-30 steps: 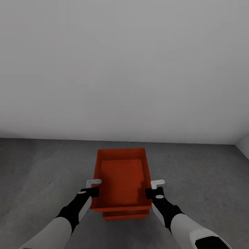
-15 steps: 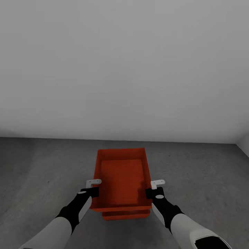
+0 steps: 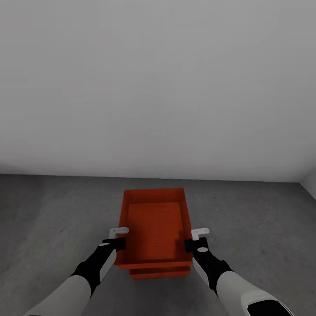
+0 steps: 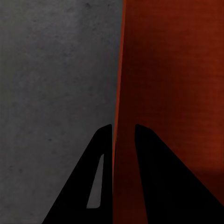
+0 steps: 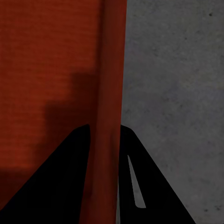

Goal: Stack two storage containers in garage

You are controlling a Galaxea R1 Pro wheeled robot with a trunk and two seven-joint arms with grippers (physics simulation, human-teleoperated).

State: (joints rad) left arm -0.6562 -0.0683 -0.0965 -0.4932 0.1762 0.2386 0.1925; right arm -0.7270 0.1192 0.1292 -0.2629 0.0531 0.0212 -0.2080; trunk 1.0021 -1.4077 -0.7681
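Observation:
In the garage, two red-orange storage containers are stacked on the dark grey concrete floor [image 3: 52,210]. The upper container [image 3: 154,224] sits over the lower one, of which just the near end [image 3: 160,274] peeks out. My left gripper [image 3: 117,239] is shut on the upper container's left wall, and my right gripper [image 3: 194,240] is shut on its right wall. In the left wrist view the left gripper [image 4: 123,127] straddles the thin wall [image 4: 120,70]. The right gripper [image 5: 104,127] likewise clamps the rim [image 5: 112,70]. Whether the upper bin rests fully on the lower one I cannot tell.
A plain white-grey wall [image 3: 158,87] rises a short way beyond the containers. A room corner [image 3: 306,182] shows at the far right. Bare concrete spreads to both sides of the stack.

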